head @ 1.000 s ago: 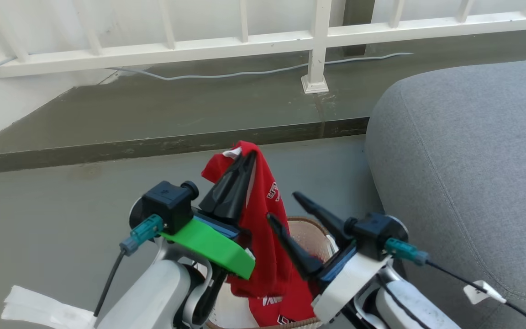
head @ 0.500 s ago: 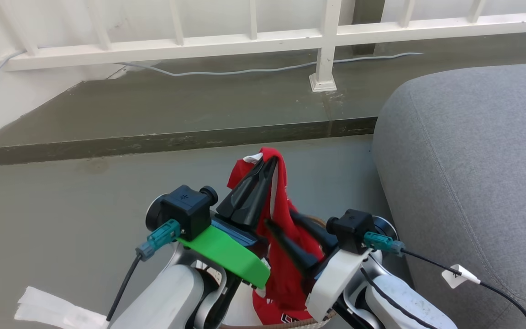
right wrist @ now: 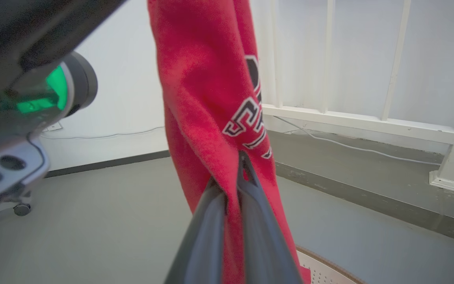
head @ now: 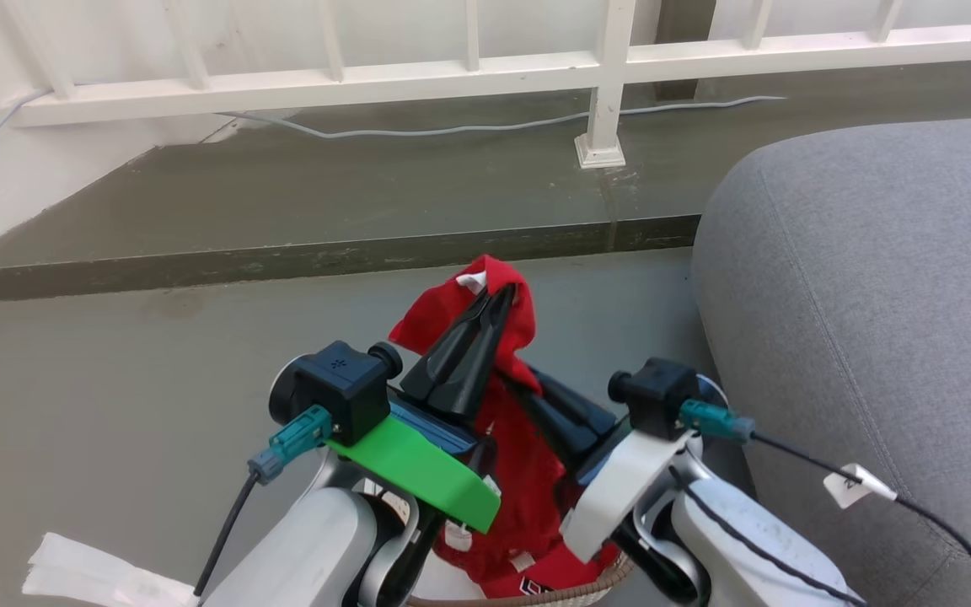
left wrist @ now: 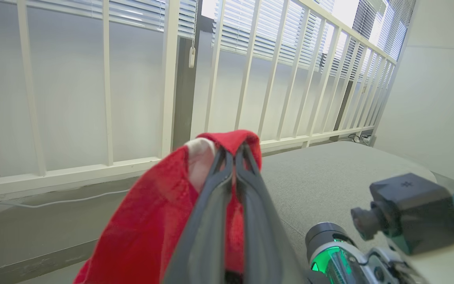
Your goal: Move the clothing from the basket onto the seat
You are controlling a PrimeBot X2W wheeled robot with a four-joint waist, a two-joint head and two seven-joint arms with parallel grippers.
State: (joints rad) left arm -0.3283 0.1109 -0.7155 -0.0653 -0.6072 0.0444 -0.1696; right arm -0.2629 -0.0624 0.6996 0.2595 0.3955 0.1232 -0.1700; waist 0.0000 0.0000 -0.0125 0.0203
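A red garment of the clothing [head: 439, 319] hangs above the basket [head: 588, 589], whose woven rim peeks out below my arms. My left gripper [head: 502, 293] is shut on the garment's top edge, fingers pointing up; the left wrist view shows the red cloth [left wrist: 152, 221] pinched at the tips of this gripper [left wrist: 235, 152]. My right gripper [head: 533, 381] is shut on the same garment lower down, just right of the left one. In the right wrist view the lettered cloth [right wrist: 203, 98] is clamped in this gripper [right wrist: 239, 167], with the basket [right wrist: 329, 270] below. The grey seat [head: 873, 295] lies to the right.
A raised concrete step [head: 325, 253] runs across ahead, with a white railing [head: 603, 76] and a grey cable [head: 452, 131] behind it. A white sheet [head: 89, 573] lies on the floor at the lower left. A chair castor [right wrist: 22, 209] stands far off.
My right gripper has moved left to the hanging garment and shut on it. The left gripper keeps its hold at the top. The head view has shifted slightly.
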